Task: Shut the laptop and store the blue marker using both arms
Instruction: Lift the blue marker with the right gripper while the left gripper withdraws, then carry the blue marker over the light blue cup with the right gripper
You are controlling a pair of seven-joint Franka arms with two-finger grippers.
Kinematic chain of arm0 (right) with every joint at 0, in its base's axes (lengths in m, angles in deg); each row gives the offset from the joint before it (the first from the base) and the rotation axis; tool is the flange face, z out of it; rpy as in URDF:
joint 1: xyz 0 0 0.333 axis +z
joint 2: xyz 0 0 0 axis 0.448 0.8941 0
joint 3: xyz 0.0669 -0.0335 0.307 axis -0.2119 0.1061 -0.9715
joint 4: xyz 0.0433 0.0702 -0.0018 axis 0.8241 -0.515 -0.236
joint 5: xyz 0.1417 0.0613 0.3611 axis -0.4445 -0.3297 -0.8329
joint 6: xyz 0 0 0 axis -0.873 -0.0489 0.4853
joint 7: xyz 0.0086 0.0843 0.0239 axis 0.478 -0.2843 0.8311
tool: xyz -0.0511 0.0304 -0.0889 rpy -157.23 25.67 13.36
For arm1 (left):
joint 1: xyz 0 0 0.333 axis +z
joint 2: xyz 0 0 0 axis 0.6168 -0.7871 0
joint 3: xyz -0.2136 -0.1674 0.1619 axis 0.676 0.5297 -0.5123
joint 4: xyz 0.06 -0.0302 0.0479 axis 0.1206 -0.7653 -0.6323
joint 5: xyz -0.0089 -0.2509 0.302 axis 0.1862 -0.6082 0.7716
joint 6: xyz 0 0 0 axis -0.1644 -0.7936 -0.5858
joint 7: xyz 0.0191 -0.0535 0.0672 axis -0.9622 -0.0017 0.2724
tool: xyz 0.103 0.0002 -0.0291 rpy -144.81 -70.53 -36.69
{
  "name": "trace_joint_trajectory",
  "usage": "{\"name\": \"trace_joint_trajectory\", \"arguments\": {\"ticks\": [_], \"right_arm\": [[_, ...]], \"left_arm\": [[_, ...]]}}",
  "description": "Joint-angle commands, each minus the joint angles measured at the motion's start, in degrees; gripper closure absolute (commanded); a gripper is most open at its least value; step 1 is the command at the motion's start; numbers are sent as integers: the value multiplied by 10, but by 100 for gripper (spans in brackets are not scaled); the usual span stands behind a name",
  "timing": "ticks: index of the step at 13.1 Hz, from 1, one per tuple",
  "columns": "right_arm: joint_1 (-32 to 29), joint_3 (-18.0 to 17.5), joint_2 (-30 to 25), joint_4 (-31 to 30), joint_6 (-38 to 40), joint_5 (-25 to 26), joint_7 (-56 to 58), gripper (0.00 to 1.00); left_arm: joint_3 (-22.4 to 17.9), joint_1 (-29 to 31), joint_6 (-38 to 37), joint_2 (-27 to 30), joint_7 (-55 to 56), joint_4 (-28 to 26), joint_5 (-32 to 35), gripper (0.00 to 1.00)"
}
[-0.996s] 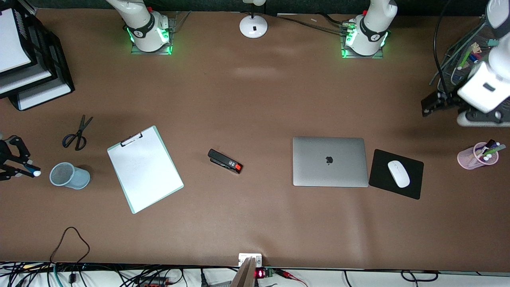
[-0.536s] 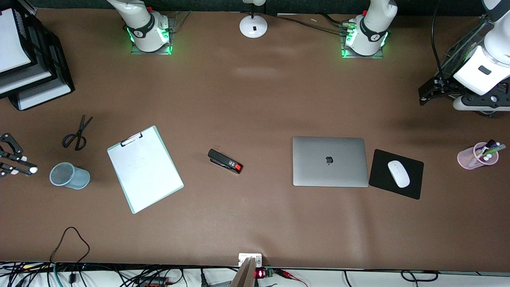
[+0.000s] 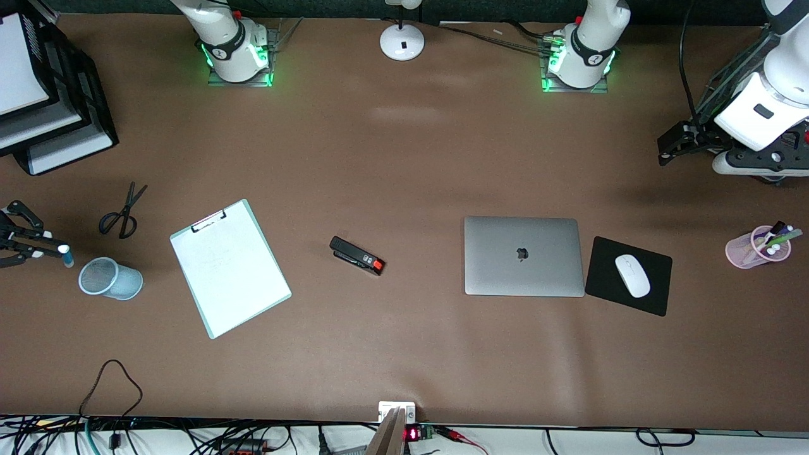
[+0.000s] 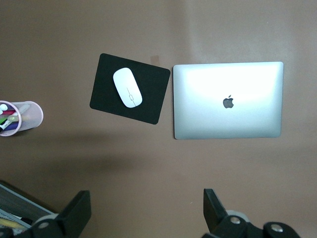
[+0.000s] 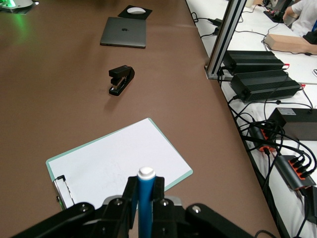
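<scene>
The laptop [image 3: 523,256] lies shut on the table, silver lid up with the dark apple logo; it also shows in the left wrist view [image 4: 228,100] and the right wrist view [image 5: 124,32]. My right gripper [image 3: 50,248] is at the right arm's end of the table, beside a light-blue mesh cup [image 3: 110,278], and is shut on the blue marker [image 3: 65,254]. In the right wrist view the marker [image 5: 145,198] stands between the fingers, white tip up. My left gripper [image 3: 667,146] is open and empty, up over the left arm's end of the table; its fingers [image 4: 74,213] stand wide apart.
A black mouse pad [image 3: 629,275] with a white mouse [image 3: 632,275] lies beside the laptop. A pink cup of markers [image 3: 757,246] stands at the left arm's end. A stapler [image 3: 357,255], clipboard [image 3: 229,267], scissors [image 3: 123,212], paper trays [image 3: 50,107] and lamp base [image 3: 402,42] are also there.
My right gripper has shifted slightly and turned the marker, which now hangs closer to the mesh cup. My left arm has drawn back farther from the laptop.
</scene>
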Motion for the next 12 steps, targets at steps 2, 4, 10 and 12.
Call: {"name": "trace_joint_trajectory", "arguments": {"ticks": [2,4,10,12], "right_arm": [[-7,-11,25,6,20,-40,56,100],[-12,-10,40,6,48,-51,81,100],[-35,-10,42,13,69,-48,131,100],[-42,-11,55,30,64,-48,143,100]], "left_arm": [[-4,-10,-9,4,-14,0,-12,0],[-4,-10,-9,4,-14,0,-12,0],[-4,-9,-19,4,-15,1,-11,0],[-4,-9,-21,5,-15,0,-11,0]]}}
